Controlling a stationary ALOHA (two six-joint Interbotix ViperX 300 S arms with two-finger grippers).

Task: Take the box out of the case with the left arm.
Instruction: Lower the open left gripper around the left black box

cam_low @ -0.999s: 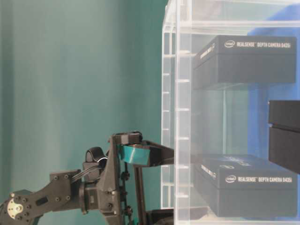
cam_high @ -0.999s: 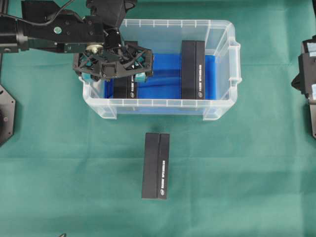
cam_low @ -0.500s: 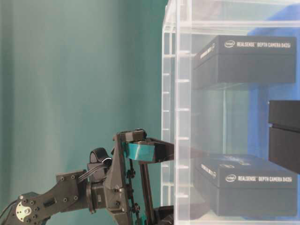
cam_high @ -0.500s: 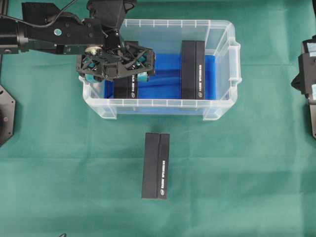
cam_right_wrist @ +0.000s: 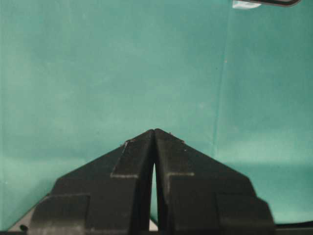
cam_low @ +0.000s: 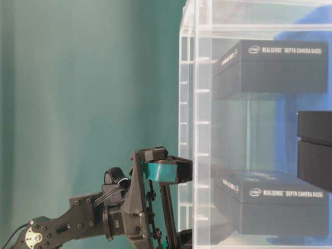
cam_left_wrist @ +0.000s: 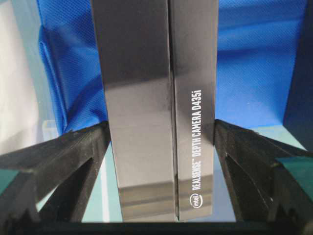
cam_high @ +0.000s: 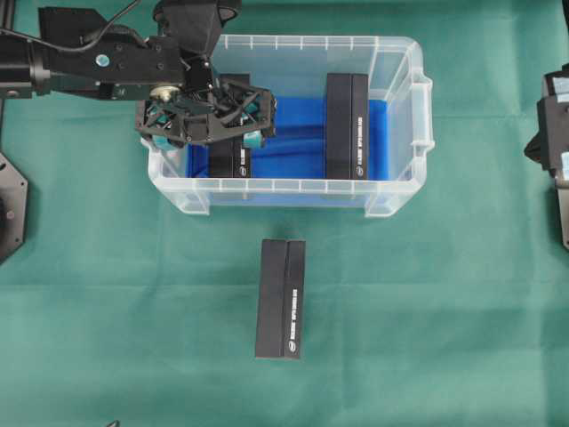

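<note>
Left gripper (cam_high: pixel 206 118) spread wide astride black box (cam_left_wrist: pixel 156 107) inside clear case (cam_high: pixel 293 185), fingers touching it, right gripper (cam_right_wrist: pixel 154 142) pressed together over green cloth (cam_high: pixel 427 302)

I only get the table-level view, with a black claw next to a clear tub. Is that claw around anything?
Observer: Yes. The left wrist view shows the left gripper with open jaws straddling a black box, touching it.
Operator: Are all the boxes inside the tub?
Observer: No. Overhead, a third box lies on the green cloth outside the case.
Operator: And the other arm?
Observer: The right gripper is shut, over bare cloth.
</note>
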